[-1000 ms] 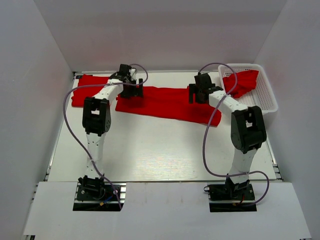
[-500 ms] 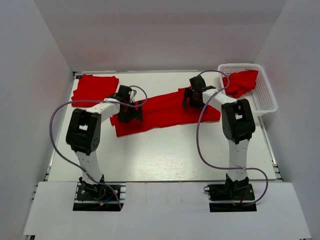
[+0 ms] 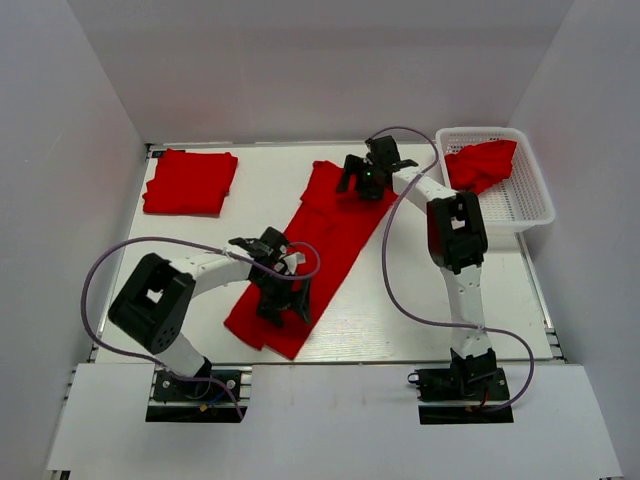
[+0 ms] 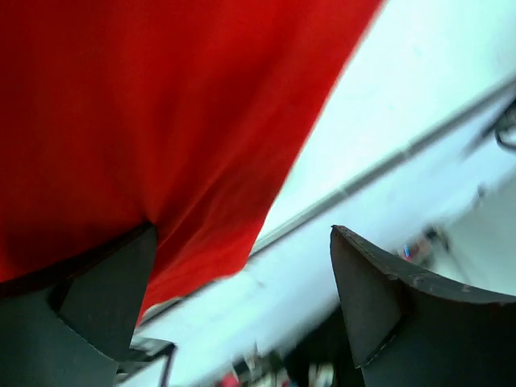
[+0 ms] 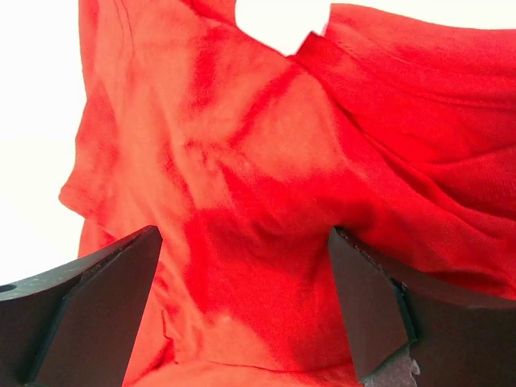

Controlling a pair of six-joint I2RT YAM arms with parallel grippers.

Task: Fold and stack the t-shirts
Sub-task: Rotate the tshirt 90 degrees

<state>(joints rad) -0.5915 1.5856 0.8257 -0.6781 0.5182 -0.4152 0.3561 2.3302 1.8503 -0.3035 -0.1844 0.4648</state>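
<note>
1. Finds one folded shirt [image 3: 190, 180] at the table's [image 3: 440, 300] far-left corner: done.
2. Leaves the long shirt [image 3: 318, 235], diagonal across mid-table, to fold and stack; likewise the bunched shirt [image 3: 482, 165] in the basket [image 3: 525, 205].
3. Places the left gripper [image 3: 285, 305] at its near end, the right gripper [image 3: 365, 178] at its far end.
4. Learns from the wrists alone: both spread wide, clamping nothing, perhaps pressing on cloth.

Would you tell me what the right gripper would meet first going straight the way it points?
Probably the spread red t-shirt, which fills the view ahead of the open right gripper; depth is unclear.
</note>
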